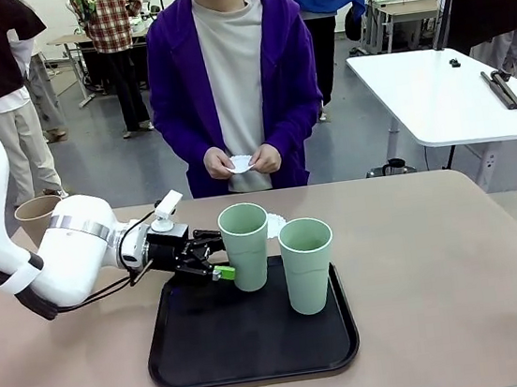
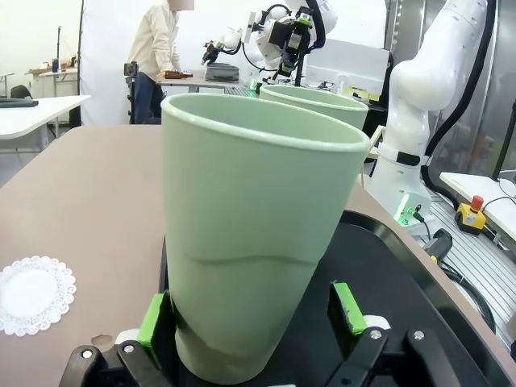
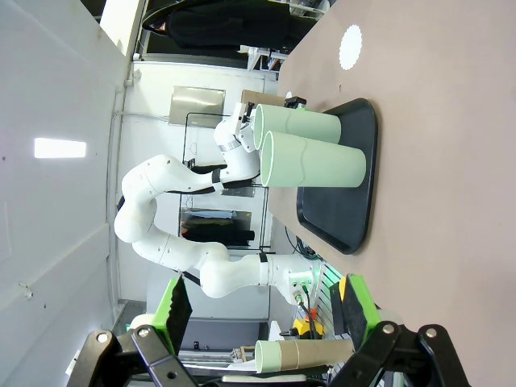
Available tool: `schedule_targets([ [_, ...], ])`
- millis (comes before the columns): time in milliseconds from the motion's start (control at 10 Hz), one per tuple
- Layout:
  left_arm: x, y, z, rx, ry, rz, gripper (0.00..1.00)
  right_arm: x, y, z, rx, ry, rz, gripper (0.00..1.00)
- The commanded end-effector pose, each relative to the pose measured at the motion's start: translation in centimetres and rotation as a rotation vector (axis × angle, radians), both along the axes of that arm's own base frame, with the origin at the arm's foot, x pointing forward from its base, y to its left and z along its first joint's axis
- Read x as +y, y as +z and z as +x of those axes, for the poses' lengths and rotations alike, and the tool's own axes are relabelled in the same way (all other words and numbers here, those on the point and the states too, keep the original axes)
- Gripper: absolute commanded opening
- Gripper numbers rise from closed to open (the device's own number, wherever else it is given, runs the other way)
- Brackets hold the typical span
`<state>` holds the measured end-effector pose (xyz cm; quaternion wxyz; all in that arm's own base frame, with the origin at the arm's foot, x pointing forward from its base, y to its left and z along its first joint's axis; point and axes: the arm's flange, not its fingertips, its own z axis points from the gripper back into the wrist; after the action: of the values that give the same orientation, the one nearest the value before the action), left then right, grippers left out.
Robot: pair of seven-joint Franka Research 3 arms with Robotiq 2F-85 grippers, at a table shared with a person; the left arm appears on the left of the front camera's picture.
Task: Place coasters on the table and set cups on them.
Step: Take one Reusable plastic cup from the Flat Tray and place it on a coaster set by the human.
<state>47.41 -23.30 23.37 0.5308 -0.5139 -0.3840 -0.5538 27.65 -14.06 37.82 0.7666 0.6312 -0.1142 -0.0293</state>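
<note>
A: Spotted the left gripper [image 1: 219, 255]?
B: Yep, sat spread around the base of a mint cup [image 1: 246, 242] on the black tray [image 1: 211, 341], not clamped.
A: And the right gripper [image 3: 264, 306]?
B: Gaped wide on nothing. Noticed one coaster [image 1: 274, 222] lying on the table [image 1: 438, 275] just behind the tray, another coaster [image 1: 242, 163] in the person's hands [image 1: 220, 164].

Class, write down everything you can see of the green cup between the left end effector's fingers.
The green cup is a tall, handleless tumbler of matte mint plastic, wider at the rim than the base, with a faint line circling its lower body. It stands upright on the black tray, at its far edge. The left end effector straddles its base, open: one green pad seems to touch it, the other stands clear.
</note>
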Motion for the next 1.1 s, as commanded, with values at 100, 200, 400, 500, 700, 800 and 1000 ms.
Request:
schedule_targets([
  [100,-2.0,-0.9,0.6,-0.053,-0.01,-0.028,1.0,-0.1,0.1,0.0,-0.003,-0.002,0.013,1.0],
  [200,-2.5,-1.1,0.7,-0.071,-0.009,-0.023,1.0,-0.1,0.1,0.0,-0.003,-0.002,0.013,1.0],
  [400,-3.4,-1.6,1.2,-0.06,-0.017,-0.014,1.0,-0.1,0.1,0.0,-0.003,-0.002,0.013,1.0],
  [500,-3.9,-1.9,1.0,-0.064,-0.025,-0.011,1.0,-0.1,0.1,0.0,-0.003,-0.002,0.013,1.0],
  [700,-4.5,-1.9,1.0,-0.066,-0.038,-0.026,1.0,-0.1,0.1,0.0,-0.003,-0.002,0.013,1.0],
  [800,-4.5,-1.8,0.9,-0.065,-0.046,-0.045,0.4,-0.1,0.1,0.0,-0.003,-0.002,0.013,1.0],
  [1000,-4.3,-1.6,0.9,-0.061,-0.044,-0.051,0.0,-0.1,0.1,0.0,-0.003,-0.002,0.013,1.0],
])
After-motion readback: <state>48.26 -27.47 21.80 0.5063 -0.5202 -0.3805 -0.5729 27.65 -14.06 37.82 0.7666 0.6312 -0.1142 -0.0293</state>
